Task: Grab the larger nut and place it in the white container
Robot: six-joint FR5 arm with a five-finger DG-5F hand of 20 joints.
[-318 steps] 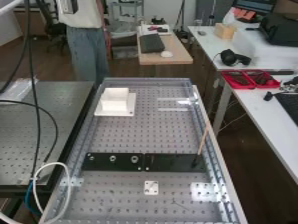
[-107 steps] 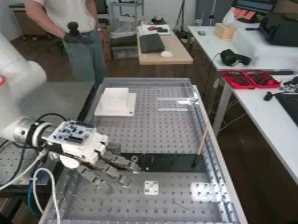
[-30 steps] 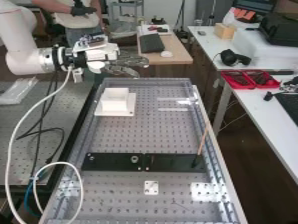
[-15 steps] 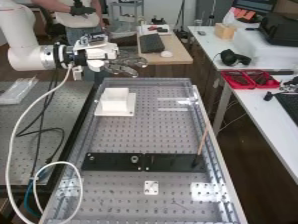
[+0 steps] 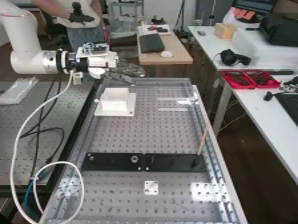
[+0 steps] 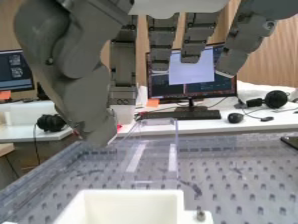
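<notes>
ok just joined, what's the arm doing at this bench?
White arm has its hand up by the white container, on the larger nut job. That nut is off the black bar; can't tell whether it's in the hand or the container. Smaller nut and bearing stand on the bar.

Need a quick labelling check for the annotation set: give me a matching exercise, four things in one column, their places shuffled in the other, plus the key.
Things
1. bearing
2. white container
3. hand
4. red trays

Places
A. on the white table right of the bench
B. on the end of the white arm
C. on the flat black bar
D. beyond the bar, toward the bench's far end

Pairs: 1-C, 2-D, 3-B, 4-A
</notes>
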